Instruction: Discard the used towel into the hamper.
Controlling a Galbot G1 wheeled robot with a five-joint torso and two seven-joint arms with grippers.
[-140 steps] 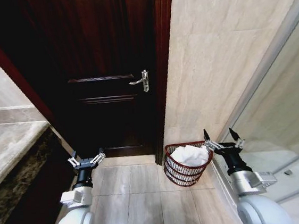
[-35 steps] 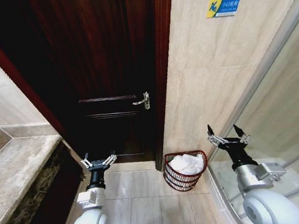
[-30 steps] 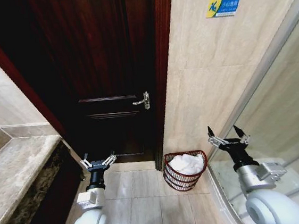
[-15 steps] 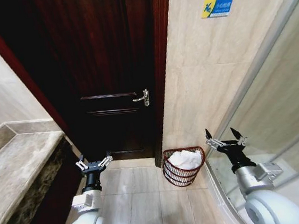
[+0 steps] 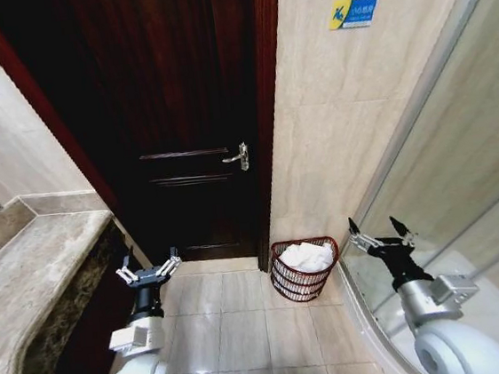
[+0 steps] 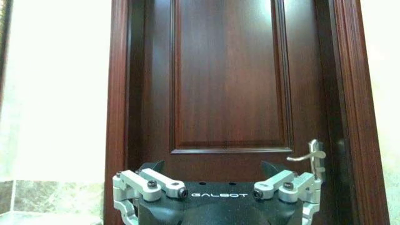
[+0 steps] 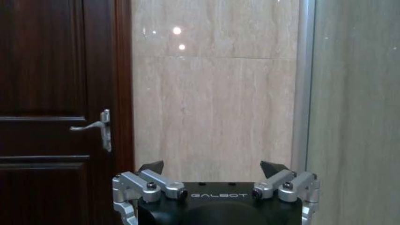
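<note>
**Towel lies in the hamper, both grippers empty and spread wide**

The hamper (image 5: 303, 269) stands on the tiled floor (image 5: 237, 327), in the corner between the dark wooden door (image 5: 179, 114) and the beige tiled wall (image 5: 341, 124). It is a reddish-brown wire basket, and it is close to the door frame. The white towel (image 5: 307, 256) is inside it, crumpled, and its top reaches about the level of the rim.

The left gripper (image 5: 148, 271) is held up in front of the robot's left side, above the floor tiles and near the edge of the marble counter (image 5: 34, 263). Its fingers are spread wide and hold nothing. In the left wrist view this gripper (image 6: 212, 171) points at the door, and the silver door handle (image 6: 310, 155) is seen beside one finger.

The right gripper (image 5: 380, 235) is raised just beside the hamper, on the side of the glass shower partition (image 5: 461, 165). Its fingers are also wide apart and empty. In the right wrist view it (image 7: 212, 169) faces the tiled wall.
</note>
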